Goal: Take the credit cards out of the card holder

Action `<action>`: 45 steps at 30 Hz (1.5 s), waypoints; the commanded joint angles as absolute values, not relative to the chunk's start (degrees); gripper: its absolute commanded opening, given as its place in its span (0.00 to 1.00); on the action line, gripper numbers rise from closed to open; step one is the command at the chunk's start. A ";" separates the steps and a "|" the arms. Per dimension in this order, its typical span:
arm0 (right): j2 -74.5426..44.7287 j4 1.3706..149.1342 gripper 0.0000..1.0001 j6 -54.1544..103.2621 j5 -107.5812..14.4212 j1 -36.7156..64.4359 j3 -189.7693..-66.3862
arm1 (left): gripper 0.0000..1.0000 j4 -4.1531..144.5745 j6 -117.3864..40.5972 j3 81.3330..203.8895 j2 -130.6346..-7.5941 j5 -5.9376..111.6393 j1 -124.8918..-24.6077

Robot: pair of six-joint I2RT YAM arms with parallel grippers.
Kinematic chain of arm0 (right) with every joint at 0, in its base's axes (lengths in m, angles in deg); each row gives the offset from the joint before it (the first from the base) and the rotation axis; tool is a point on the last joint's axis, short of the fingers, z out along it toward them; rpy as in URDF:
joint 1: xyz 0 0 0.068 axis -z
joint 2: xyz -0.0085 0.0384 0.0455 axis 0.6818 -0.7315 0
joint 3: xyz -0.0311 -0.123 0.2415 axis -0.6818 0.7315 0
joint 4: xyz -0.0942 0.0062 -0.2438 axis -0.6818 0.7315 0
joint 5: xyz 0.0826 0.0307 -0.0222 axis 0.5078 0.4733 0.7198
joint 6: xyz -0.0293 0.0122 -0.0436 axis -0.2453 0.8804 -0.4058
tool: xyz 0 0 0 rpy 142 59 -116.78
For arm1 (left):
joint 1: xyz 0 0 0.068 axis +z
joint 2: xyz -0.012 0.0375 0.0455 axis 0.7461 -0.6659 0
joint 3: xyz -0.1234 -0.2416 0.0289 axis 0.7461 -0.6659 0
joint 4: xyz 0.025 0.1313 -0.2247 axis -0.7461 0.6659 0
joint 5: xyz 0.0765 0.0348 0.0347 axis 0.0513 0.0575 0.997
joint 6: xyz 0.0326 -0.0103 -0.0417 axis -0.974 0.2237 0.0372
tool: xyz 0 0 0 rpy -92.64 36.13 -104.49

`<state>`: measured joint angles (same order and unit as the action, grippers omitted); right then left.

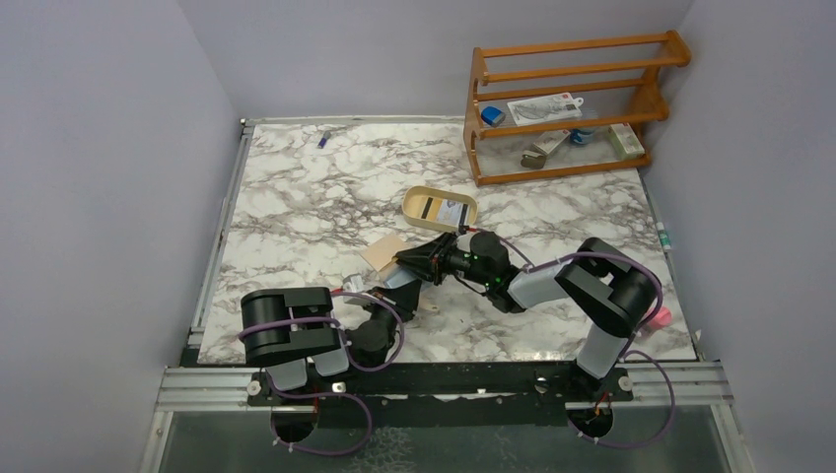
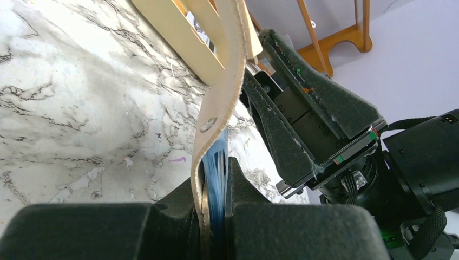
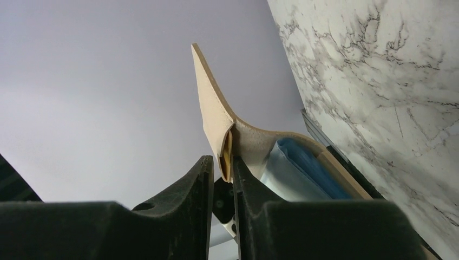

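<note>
The card holder (image 1: pixel 385 254) hangs open over the bench (image 1: pixel 296 207), pale blue plastic sleeves inside it; the oval tray (image 1: pixel 406 205) behind it holds a flat pale piece with a dark stripe. The left pincer (image 2: pixel 215 169) clamps holder and sleeves together, and the right pincer (image 3: pixel 222 162), reaching in from the right, pinches the raised flap.

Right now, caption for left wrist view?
Left gripper clamps card holder and blue plastic sleeves; right gripper pinches the holder too.
</note>
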<state>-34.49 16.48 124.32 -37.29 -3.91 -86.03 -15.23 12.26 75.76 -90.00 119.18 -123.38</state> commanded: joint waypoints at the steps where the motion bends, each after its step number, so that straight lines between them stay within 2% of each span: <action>1: -34.31 17.90 0.24 123.13 -38.42 -3.77 -86.91 | 0.00 -30.24 11.36 75.62 -89.47 120.66 -123.79; 23: -36.31 17.32 0.10 123.03 -38.19 -3.75 -88.43 | 0.00 -30.17 14.91 77.35 -93.25 119.20 -123.78; 26: -36.39 17.39 0.11 122.66 -37.96 -3.73 -88.80 | 0.00 -30.18 15.36 77.21 -93.52 119.30 -123.74; 33: -36.26 17.19 0.27 121.99 -37.57 -3.76 -89.23 | 0.00 -30.24 17.54 77.04 -94.68 119.48 -123.75; 45: -36.81 18.02 0.26 121.21 -36.08 -3.76 -90.59 | 0.00 -30.19 18.92 76.99 -95.52 119.56 -123.64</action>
<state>-35.97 18.12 122.36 -37.12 -3.86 -88.08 -15.23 17.75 77.14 -94.35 119.44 -123.38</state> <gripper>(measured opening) 0.259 0.090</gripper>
